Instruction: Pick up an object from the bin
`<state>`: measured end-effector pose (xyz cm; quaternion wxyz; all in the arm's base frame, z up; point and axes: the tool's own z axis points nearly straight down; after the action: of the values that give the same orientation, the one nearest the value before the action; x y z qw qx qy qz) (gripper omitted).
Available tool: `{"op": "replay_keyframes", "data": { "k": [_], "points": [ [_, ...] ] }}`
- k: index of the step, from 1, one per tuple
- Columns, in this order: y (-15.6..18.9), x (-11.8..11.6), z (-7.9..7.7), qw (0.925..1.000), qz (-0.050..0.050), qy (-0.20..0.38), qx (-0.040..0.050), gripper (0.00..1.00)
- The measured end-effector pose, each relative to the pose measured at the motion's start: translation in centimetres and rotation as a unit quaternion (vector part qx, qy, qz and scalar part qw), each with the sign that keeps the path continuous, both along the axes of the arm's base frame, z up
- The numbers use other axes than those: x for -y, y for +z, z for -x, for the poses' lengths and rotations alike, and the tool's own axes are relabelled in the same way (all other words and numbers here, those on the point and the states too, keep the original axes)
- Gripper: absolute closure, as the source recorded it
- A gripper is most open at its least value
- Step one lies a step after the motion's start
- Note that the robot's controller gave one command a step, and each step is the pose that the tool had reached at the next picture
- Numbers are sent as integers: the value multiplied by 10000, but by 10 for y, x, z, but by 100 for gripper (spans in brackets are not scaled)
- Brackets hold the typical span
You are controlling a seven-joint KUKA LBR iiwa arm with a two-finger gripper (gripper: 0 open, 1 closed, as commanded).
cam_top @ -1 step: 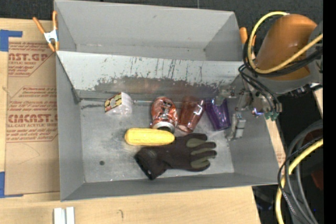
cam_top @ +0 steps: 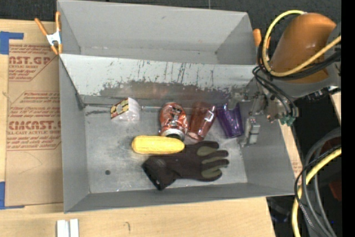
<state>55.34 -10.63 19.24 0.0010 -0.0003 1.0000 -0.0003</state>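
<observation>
Hanging beside one purple packet [cam_top: 230, 121], near one can [cam_top: 173, 119] and one glove [cam_top: 188, 164], jaws' opening cannot be told.

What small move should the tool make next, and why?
Probably a short shift toward the bin's middle, to get over the purple packet. The tool hangs just beside that packet, at the view's right side of the bin, while the dark glove and the crushed can lie farther off.

We see a purple crumpled packet [cam_top: 230, 121] by the back wall of the bin [cam_top: 166, 36]. To its left are a reddish clear packet [cam_top: 201, 121] and a crushed red can [cam_top: 173, 119]. In front of them lie a yellow corn cob [cam_top: 157, 145] and a dark glove [cam_top: 186, 162].
</observation>
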Motion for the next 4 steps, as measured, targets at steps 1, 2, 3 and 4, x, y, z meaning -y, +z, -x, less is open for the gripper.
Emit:
{"op": "replay_keyframes", "data": {
  "k": [1, 2, 3, 4],
  "points": [
    [-46, -7, 3, 9999, 2, -115, 37, 0],
    [-78, -25, 16, 9999, -13, -148, -42, 0],
    [-106, -45, 38, 9975, -6, -711, -3, 100],
    [-106, -45, 38, 9975, -5, -709, -3, 100]
  ]
}}
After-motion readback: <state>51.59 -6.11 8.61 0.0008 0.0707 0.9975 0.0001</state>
